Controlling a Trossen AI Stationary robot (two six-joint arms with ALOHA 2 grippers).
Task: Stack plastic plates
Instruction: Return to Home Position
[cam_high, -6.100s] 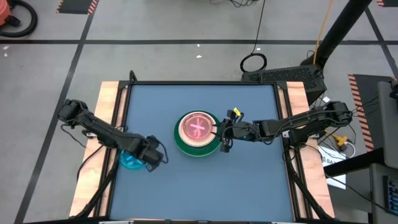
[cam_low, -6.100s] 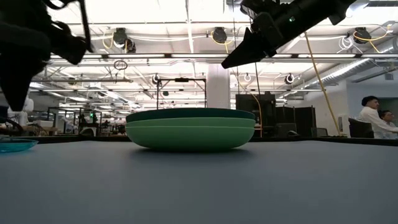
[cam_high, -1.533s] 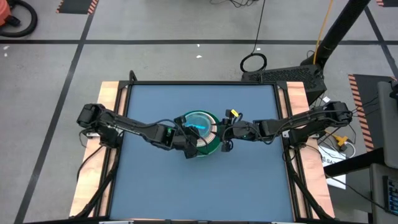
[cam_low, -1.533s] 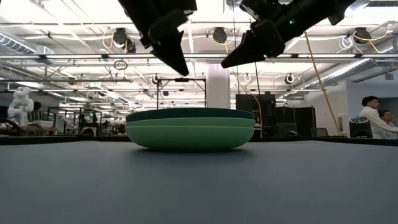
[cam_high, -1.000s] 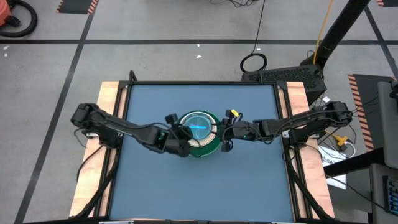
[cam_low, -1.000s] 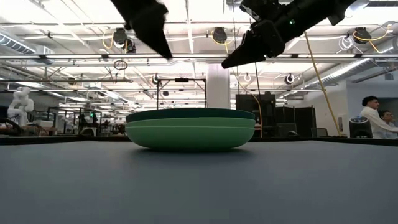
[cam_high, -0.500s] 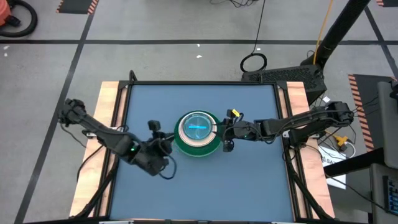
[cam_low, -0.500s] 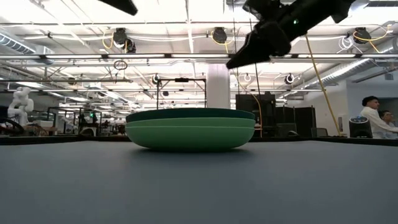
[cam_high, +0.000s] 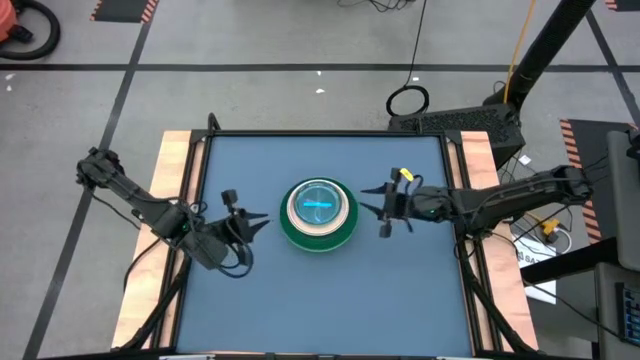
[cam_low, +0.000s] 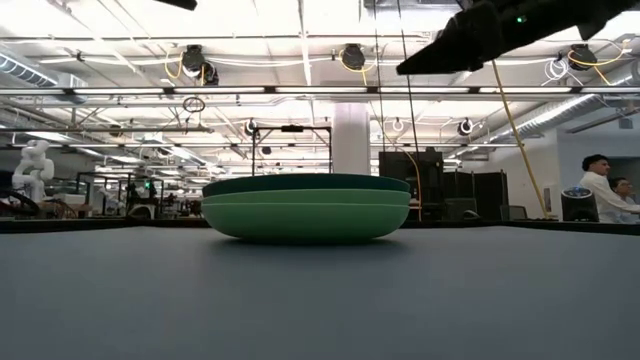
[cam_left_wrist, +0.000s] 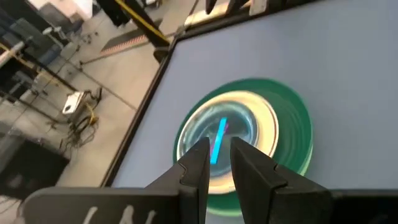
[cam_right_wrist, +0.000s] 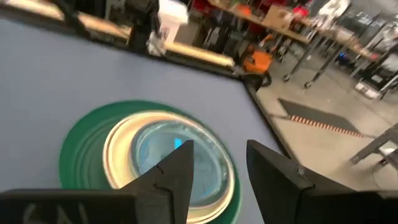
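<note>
At centre, plate stack, layers indistinct; left gripper, right gripper fingers apart, empty.

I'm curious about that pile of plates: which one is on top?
The small see-through blue plate with the bright stripe. It lies innermost, with a cream plate and the large green plate showing around it.

In the low view, the big green plates hide the smaller plates lying in them. The left claw is nearly all cut off at the top edge.
</note>
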